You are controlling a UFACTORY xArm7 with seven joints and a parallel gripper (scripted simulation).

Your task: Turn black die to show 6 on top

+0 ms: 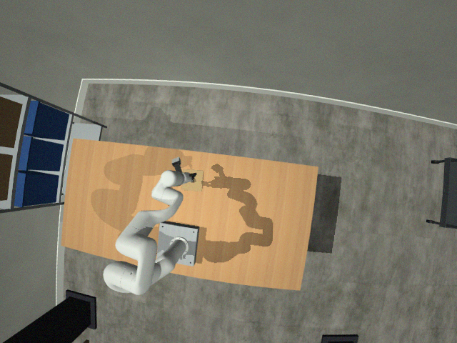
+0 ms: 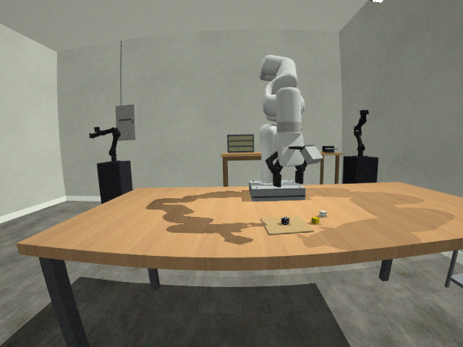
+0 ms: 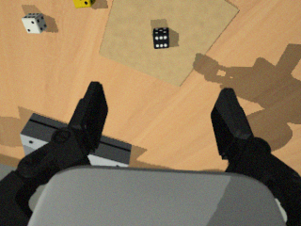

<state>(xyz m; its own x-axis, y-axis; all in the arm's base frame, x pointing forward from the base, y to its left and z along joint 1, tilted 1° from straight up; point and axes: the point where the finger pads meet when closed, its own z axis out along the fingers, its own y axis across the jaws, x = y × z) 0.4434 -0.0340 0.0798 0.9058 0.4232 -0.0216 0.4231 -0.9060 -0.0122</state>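
The black die (image 2: 285,220) (image 3: 161,38) lies flat on the tan mat (image 2: 289,228) (image 3: 202,28) (image 1: 195,186), well inside its edges, with six white pips on its top face in the wrist view. My gripper (image 2: 288,178) (image 3: 160,98) (image 1: 192,178) is wide open and empty, hanging high above the mat. The yellow die (image 2: 315,220) (image 3: 84,3) and the white die (image 2: 323,213) (image 3: 34,23) lie flat on the wood beside the mat, apart from each other. In the overhead view the arm hides the dice.
The grey robot base plate (image 2: 277,191) (image 1: 178,241) (image 3: 71,138) stands on the wooden table (image 2: 112,231) (image 1: 258,221) behind the mat. Other arms on pedestals, a side table and shelving stand off the table.
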